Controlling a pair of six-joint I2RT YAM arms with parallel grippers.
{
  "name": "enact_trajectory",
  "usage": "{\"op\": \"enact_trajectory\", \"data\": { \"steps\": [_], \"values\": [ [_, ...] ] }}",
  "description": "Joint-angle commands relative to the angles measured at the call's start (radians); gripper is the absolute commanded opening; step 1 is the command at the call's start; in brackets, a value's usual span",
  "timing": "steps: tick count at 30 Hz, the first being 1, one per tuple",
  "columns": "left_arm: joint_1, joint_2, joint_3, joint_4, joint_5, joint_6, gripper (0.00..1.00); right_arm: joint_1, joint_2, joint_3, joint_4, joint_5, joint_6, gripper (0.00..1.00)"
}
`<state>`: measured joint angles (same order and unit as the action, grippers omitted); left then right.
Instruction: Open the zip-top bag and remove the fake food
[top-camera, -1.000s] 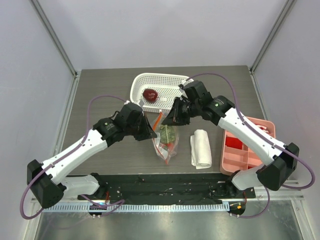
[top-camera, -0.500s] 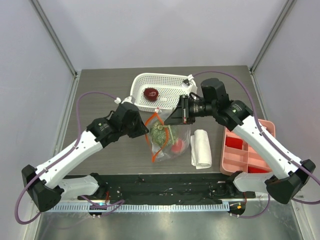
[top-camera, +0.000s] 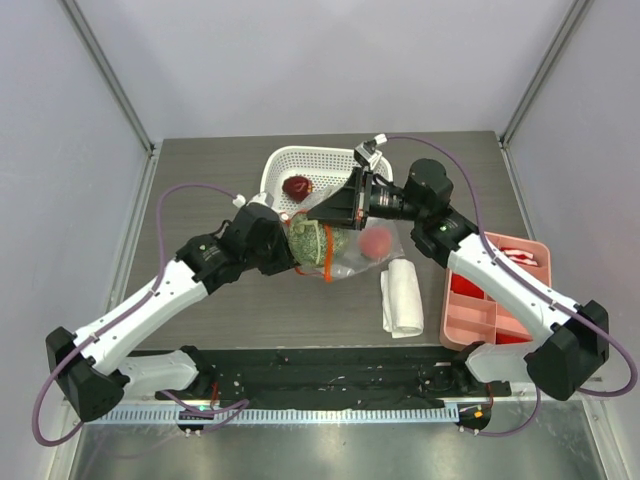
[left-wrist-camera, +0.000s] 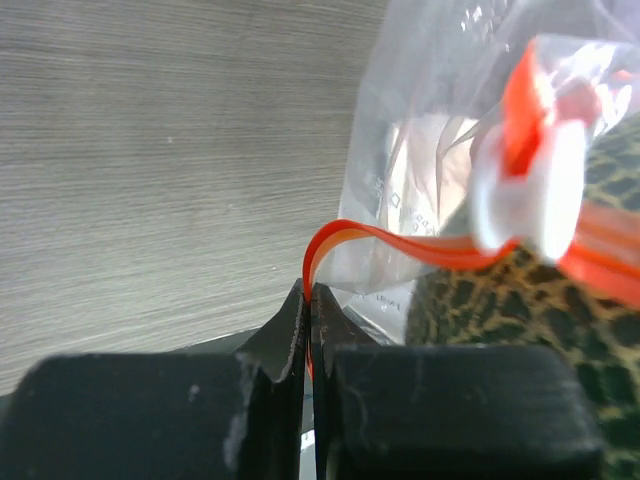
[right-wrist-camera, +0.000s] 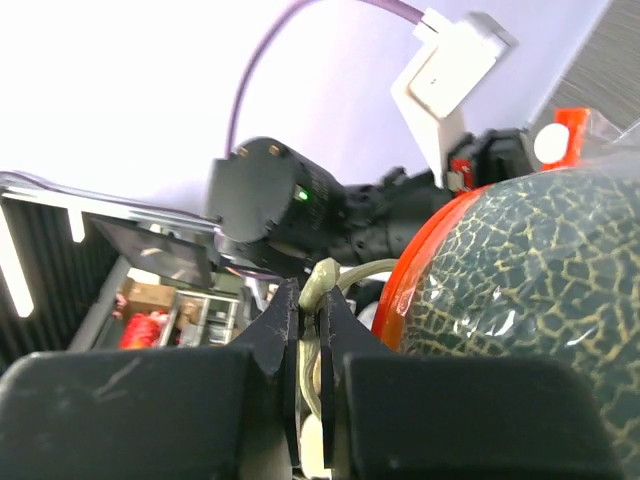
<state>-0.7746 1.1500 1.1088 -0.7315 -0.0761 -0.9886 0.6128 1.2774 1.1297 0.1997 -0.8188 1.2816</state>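
Observation:
The zip-top bag (top-camera: 352, 258) hangs lifted between both grippers, just in front of the white basket. Inside it are the bumpy green ball (top-camera: 306, 238) and the pinkish-red fruit (top-camera: 375, 243). The dark red fruit (top-camera: 298, 187) lies in the basket. My left gripper (top-camera: 297, 256) is shut on the orange zip strip (left-wrist-camera: 400, 243), its fingertips meeting (left-wrist-camera: 308, 290) beside the green ball (left-wrist-camera: 500, 310). My right gripper (top-camera: 318, 214) is shut (right-wrist-camera: 310, 290) on the green ball's stem.
The white basket (top-camera: 345, 162) stands at the back middle. A folded white cloth (top-camera: 402, 297) lies right of the bag. A pink tray (top-camera: 470, 325) with red blocks sits at the right edge. The two arms meet over the table's middle.
My right gripper has raised the bag off the table and carried it back toward the basket. The bag has swung from hanging down to lying sideways, with the green ball now at its left end.

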Motion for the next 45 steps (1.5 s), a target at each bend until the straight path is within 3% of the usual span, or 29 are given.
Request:
{"op": "enact_trajectory", "data": {
  "steps": [1,4,6,9,11,17,24,26,33,45],
  "values": [
    [-0.002,-0.030,-0.015,0.069,0.029,-0.019,0.00,0.001,-0.003,0.039,0.190,0.042,0.154,0.01],
    [-0.002,-0.041,-0.018,0.073,0.021,-0.024,0.00,0.001,0.005,0.010,0.197,0.061,0.290,0.01],
    [-0.002,-0.064,-0.021,0.084,-0.011,-0.031,0.00,0.001,0.004,0.010,0.085,0.049,0.303,0.01],
    [-0.002,-0.124,-0.035,0.119,-0.057,-0.030,0.00,0.008,0.014,0.082,-0.186,-0.017,0.124,0.01],
    [-0.002,-0.151,-0.035,0.130,-0.070,-0.025,0.00,0.015,0.036,0.117,-0.272,-0.066,0.006,0.01],
    [-0.002,-0.139,-0.009,0.112,-0.057,0.013,0.00,0.082,0.059,0.150,-0.261,-0.140,-0.065,0.01],
    [-0.002,-0.127,-0.061,0.138,-0.008,-0.010,0.00,0.111,0.091,0.131,0.260,-0.143,0.251,0.01],
    [-0.002,-0.130,-0.070,0.141,-0.007,-0.013,0.00,0.110,0.105,0.185,0.225,-0.122,0.219,0.01],
    [-0.002,-0.160,-0.072,0.061,-0.053,-0.027,0.00,0.065,0.155,0.350,-0.141,-0.019,-0.056,0.01],
    [-0.002,-0.217,0.034,-0.135,-0.131,0.027,0.00,-0.082,0.290,0.374,-0.224,0.110,-0.226,0.01]
  ]
}}
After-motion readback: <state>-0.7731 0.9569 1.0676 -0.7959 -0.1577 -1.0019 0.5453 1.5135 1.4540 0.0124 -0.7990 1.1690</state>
